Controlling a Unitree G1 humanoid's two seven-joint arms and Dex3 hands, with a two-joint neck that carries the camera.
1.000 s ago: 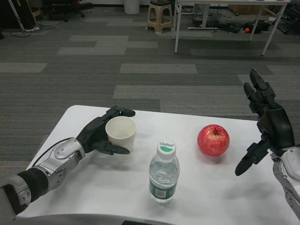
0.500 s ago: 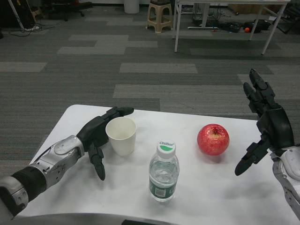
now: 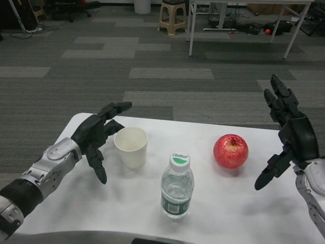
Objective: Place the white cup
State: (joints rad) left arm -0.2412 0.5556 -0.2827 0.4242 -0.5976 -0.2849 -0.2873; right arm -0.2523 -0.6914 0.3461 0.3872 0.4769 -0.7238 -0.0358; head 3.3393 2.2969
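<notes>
White table [image 3: 228, 203], left hand [image 3: 96, 134] spread beside cup [image 3: 131, 147]

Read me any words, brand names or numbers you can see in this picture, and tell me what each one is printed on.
Water bottle: the white cap carries a short green word, too small and blurred to read for sure.
The bottle's green label: print too blurred to read.
White cup and apple: no text.

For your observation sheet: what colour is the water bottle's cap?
The bottle cap is green and white, seen in the head view.
</notes>
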